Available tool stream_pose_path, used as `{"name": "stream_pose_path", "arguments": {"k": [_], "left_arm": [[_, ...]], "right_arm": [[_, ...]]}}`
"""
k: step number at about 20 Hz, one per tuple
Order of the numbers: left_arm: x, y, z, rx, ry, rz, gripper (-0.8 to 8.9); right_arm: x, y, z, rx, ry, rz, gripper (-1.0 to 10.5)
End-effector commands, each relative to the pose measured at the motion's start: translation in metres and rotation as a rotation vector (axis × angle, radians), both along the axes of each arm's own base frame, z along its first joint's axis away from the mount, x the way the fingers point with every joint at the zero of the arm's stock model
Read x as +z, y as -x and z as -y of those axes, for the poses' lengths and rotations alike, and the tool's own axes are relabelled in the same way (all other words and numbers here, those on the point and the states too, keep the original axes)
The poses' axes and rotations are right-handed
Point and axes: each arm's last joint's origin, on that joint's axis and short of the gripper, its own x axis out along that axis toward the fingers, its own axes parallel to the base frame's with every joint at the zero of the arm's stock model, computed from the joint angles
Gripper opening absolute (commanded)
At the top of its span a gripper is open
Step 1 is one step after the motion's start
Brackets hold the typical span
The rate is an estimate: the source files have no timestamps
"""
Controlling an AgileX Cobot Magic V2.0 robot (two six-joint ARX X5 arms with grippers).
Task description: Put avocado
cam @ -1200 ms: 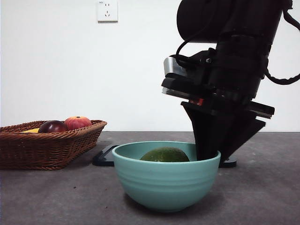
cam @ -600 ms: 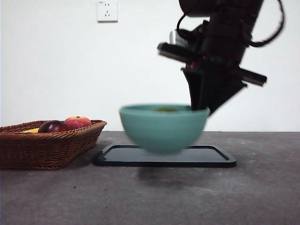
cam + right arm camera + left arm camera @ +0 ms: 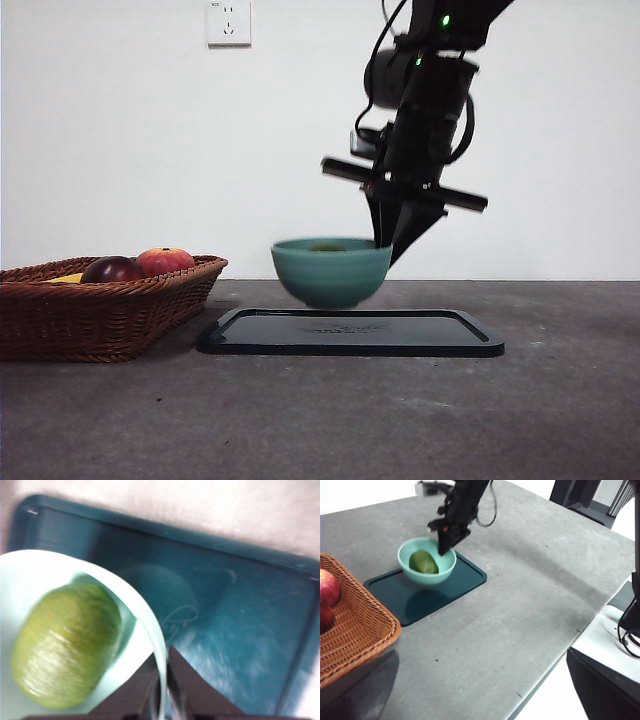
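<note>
The dark green avocado [image 3: 67, 645] lies inside the teal bowl [image 3: 330, 275]. My right gripper [image 3: 385, 243] is shut on the bowl's rim, one jaw inside and one outside, and holds the bowl low over the dark tray [image 3: 350, 335]. In the left wrist view the bowl [image 3: 432, 577] casts a shadow on the tray [image 3: 395, 597], with the avocado [image 3: 423, 562] plain to see and the right gripper [image 3: 442, 547] at its rim. From the front only the avocado's top [image 3: 327, 247] shows. My left gripper [image 3: 480, 655] waits open, far from the bowl.
A wicker basket [image 3: 100, 310] stands to the left of the tray, holding a dark maroon fruit [image 3: 112, 270] and an orange-red fruit [image 3: 165, 261]. The grey table's edge [image 3: 560, 650] runs close to the left arm.
The right gripper lifted the bowl with the avocado from the table's front, carried it back over the tray, and has brought it down close to the tray.
</note>
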Motion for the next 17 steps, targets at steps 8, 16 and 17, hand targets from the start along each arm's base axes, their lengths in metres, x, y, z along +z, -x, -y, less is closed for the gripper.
{"name": "stream_pose_path", "arguments": {"k": [8, 16, 17], "left_arm": [[0.003, 0.001, -0.001, -0.004, 0.012, 0.014, 5.89], [0.002, 0.001, -0.001, -0.005, 0.008, 0.009, 5.89], [0.002, 0.001, -0.001, -0.004, 0.008, 0.01, 5.89]], "right_arm": [[-0.021, -0.009, -0.007, 0.016, 0.024, -0.026, 0.8], [0.079, 0.009, 0.025, -0.023, 0.044, 0.15, 4.7], [0.1, 0.023, 0.029, -0.014, 0.051, 0.196, 5.0]]}}
